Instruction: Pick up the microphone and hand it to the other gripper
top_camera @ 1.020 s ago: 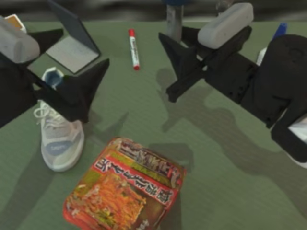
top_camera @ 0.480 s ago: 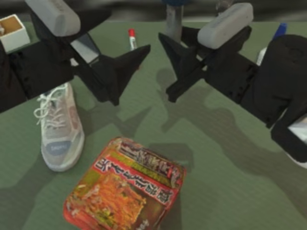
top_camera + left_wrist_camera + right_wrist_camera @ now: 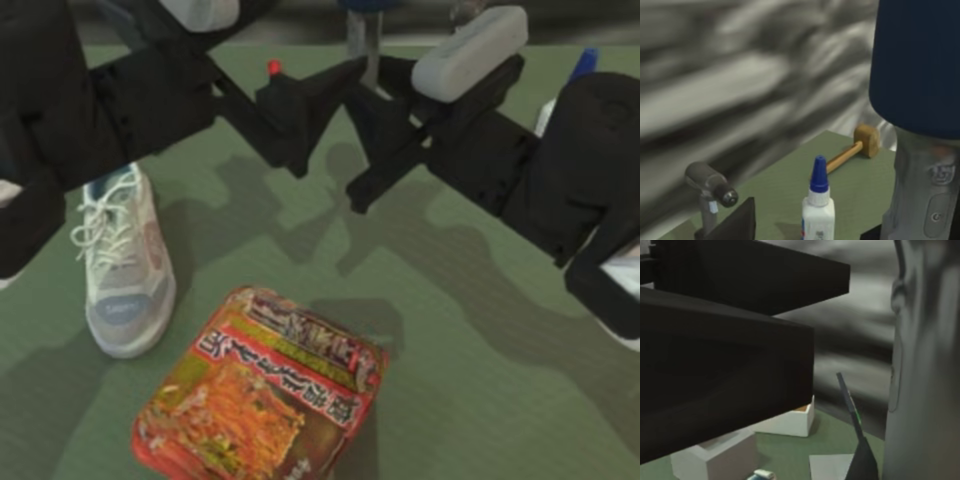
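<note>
The microphone (image 3: 362,42) stands upright in the air at the table's back middle. The left wrist view shows its navy foam head (image 3: 918,65) over the grey handle (image 3: 923,190). My right gripper (image 3: 366,78) reaches in from the right and is shut on the handle, which fills one side of the right wrist view (image 3: 922,365). My left gripper (image 3: 332,118) comes from the left and is open. One of its fingers (image 3: 340,78) is right beside the handle, the other finger (image 3: 735,222) stands well apart. The left gripper's black fingers (image 3: 725,390) loom large in the right wrist view.
A white sneaker (image 3: 120,270) lies at the left and a noodle packet (image 3: 265,395) at the front middle. A red-capped marker (image 3: 272,67) peeks out behind my left gripper. A glue bottle (image 3: 816,210) and wooden mallet (image 3: 860,145) stand back right; a laptop (image 3: 852,430) and white boxes (image 3: 790,422) back left.
My left arm has swung right and toward the back of the table, bringing its open gripper up to the microphone. The right arm and the microphone have not moved.
</note>
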`<act>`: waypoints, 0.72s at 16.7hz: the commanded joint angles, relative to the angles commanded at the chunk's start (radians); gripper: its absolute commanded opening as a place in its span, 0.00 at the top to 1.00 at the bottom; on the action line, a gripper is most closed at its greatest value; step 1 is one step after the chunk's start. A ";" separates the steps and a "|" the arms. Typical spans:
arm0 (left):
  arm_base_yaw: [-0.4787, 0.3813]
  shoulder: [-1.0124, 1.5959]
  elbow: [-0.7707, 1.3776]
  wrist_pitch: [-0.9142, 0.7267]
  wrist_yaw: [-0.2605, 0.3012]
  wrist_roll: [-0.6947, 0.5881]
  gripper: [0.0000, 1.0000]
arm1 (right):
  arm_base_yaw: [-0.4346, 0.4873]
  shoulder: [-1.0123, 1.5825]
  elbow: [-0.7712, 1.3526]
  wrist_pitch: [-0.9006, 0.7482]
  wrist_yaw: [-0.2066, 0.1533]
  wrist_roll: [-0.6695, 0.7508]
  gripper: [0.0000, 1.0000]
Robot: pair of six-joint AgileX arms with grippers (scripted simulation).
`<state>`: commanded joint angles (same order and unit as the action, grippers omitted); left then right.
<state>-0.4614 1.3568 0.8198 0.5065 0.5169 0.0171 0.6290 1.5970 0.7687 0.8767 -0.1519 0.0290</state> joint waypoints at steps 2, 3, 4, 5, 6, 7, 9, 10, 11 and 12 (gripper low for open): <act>-0.043 0.101 0.070 0.024 -0.042 -0.001 0.00 | 0.000 0.000 0.000 0.000 0.000 0.000 1.00; -0.063 0.141 0.100 0.034 -0.061 -0.001 0.00 | 0.000 0.000 0.000 0.000 0.000 0.000 1.00; -0.079 0.172 0.125 0.041 -0.077 -0.002 0.00 | 0.000 0.000 0.000 0.000 0.000 0.000 1.00; -0.091 0.191 0.142 0.047 -0.088 -0.002 0.00 | 0.000 0.000 0.000 0.000 0.000 0.000 1.00; -0.096 0.200 0.151 0.049 -0.093 -0.003 0.00 | 0.000 0.000 0.000 0.000 0.000 0.000 1.00; -0.097 0.200 0.151 0.049 -0.094 -0.003 0.00 | 0.000 0.000 0.000 0.000 0.000 0.000 1.00; -0.097 0.200 0.151 0.049 -0.094 -0.003 0.00 | 0.000 0.000 0.000 0.000 0.000 0.000 1.00; -0.097 0.200 0.151 0.049 -0.094 -0.003 0.08 | 0.000 0.000 0.000 0.000 0.000 0.000 1.00; -0.097 0.200 0.151 0.049 -0.094 -0.003 0.15 | 0.000 0.000 0.000 0.000 0.000 0.000 1.00; -0.097 0.200 0.151 0.049 -0.094 -0.003 0.23 | 0.000 0.000 0.000 0.000 0.000 0.000 1.00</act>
<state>-0.5583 1.5572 0.9711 0.5558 0.4232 0.0143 0.6290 1.5970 0.7687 0.8767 -0.1519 0.0290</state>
